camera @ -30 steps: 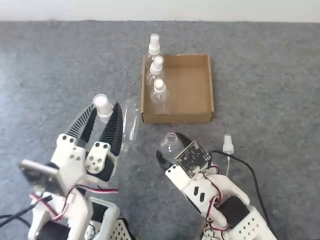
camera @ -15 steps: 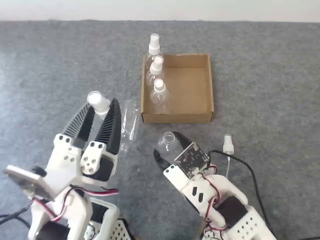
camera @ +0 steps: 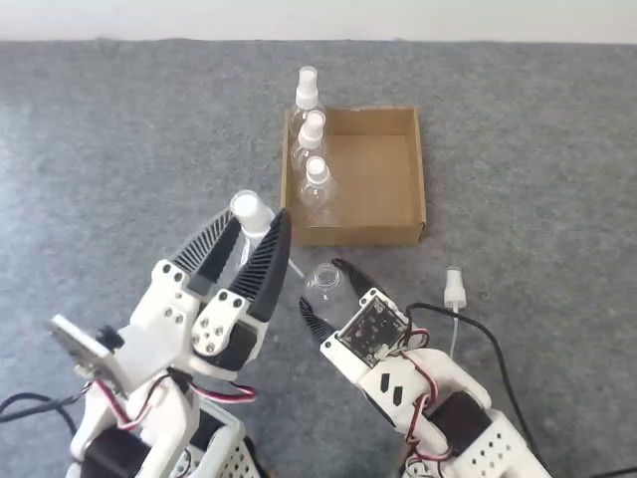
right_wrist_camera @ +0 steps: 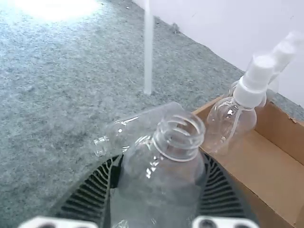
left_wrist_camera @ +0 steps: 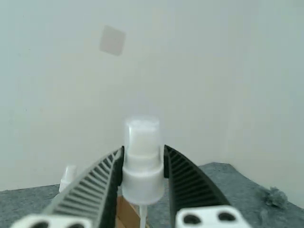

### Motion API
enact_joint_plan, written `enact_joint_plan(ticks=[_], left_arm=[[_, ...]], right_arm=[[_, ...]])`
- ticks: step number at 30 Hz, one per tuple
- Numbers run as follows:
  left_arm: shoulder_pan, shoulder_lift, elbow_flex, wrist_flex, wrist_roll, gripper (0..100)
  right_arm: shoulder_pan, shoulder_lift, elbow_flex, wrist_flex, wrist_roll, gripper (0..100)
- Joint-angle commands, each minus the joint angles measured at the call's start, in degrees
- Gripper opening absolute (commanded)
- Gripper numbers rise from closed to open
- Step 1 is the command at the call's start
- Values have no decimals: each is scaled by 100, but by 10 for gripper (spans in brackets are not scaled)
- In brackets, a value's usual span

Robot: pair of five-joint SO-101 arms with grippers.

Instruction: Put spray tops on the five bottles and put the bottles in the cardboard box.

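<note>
High view looks down on a table covered in grey, carpet-like cloth, with a strip of pale wall along its far edge. The left wrist view faces the same plain wall. The cardboard box sits open-topped in the middle of the table. Along its left wall three capped bottles stand upright in a row: the near bottle, the middle bottle and the far bottle at the far-left corner, where it is unclear whether it stands inside the wall or just behind it. The left gripper is raised in front of the box's near-left corner and clamps a spray top between its fingers. The cap points up, the long axis is close to upright, and its thin tube trails down toward the other arm. The right gripper, just beside it and in front of the box, grips an open bottle held upright with its bare mouth facing up. In the right wrist view the tube's end hangs outside that mouth. Behind it a lying bottle rests on its side on the cloth. A loose spray top lies to the right, apart from both arms.
</note>
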Motion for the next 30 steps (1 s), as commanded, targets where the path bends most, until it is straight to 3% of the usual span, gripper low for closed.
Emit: enact_joint_plan(ticks=[1, 7, 18, 30], left_arm=[[44, -35, -57, -158, 53, 13], [290, -35, -48, -158, 44, 13], [422, -9, 189, -404, 35, 13], [422, -35, 356, -264, 26, 13]], right_arm=[[-75, -101, 123, -31, 132, 101], [-75, -101, 123, 84, 774, 101], [-365, -101, 123, 259, 809, 101], [-154, -110, 123, 163, 809, 101]])
